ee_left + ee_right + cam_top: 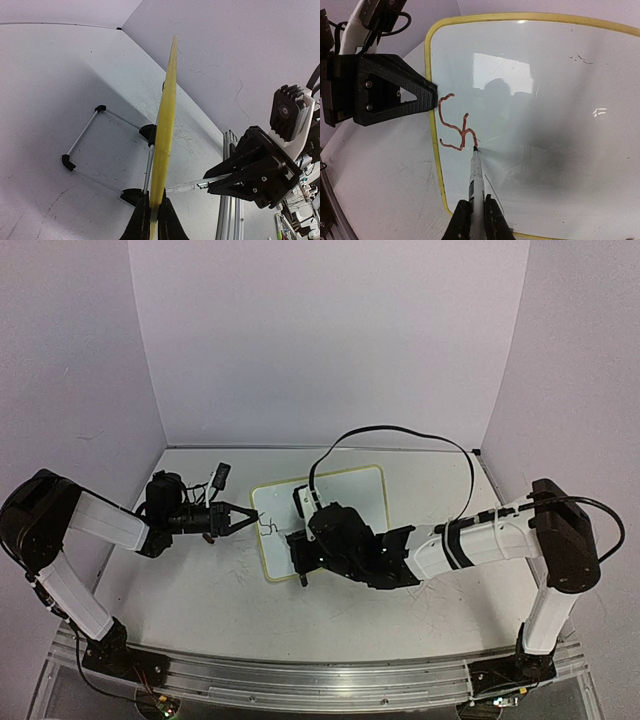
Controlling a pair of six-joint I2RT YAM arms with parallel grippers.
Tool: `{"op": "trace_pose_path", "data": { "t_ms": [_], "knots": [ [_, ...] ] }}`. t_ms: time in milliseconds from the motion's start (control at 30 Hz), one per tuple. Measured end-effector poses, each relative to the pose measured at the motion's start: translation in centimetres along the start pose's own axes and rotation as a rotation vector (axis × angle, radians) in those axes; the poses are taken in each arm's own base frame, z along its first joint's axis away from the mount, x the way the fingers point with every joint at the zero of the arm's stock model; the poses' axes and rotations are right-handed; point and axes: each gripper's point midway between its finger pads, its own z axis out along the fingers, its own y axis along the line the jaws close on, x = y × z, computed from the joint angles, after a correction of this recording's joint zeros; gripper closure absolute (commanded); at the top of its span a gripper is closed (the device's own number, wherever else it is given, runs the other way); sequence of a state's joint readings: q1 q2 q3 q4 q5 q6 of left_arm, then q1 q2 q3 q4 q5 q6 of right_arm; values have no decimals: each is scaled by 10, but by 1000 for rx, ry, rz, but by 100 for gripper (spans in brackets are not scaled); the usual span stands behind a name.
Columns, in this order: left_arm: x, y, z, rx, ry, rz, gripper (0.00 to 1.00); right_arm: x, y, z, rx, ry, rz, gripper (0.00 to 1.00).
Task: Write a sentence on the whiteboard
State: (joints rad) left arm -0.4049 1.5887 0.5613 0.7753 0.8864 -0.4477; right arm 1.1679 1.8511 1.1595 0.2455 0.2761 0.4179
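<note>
The whiteboard, white with a yellow-green rim, stands tilted on black clip feet. My left gripper is shut on its left edge; in the left wrist view the rim runs edge-on out of my closed jaws. My right gripper is shut on a white marker, its tip touching the board. The sentence is only an "S" and a started second letter near the left rim. The marks look black from above and reddish in the right wrist view.
A black cable loops from the right arm over the board's back. A small black part hangs by the left arm. A metal rail runs along the front edge. Purple walls close the back and sides.
</note>
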Motion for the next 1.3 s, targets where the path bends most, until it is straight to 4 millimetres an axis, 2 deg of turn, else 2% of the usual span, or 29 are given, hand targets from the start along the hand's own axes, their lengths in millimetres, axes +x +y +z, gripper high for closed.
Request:
{"op": "trace_pose_path", "data": {
  "t_ms": [1300],
  "knots": [
    [0, 0, 0, 1, 0, 0, 100, -18, 0, 0, 25, -36, -64, 100]
  ]
}}
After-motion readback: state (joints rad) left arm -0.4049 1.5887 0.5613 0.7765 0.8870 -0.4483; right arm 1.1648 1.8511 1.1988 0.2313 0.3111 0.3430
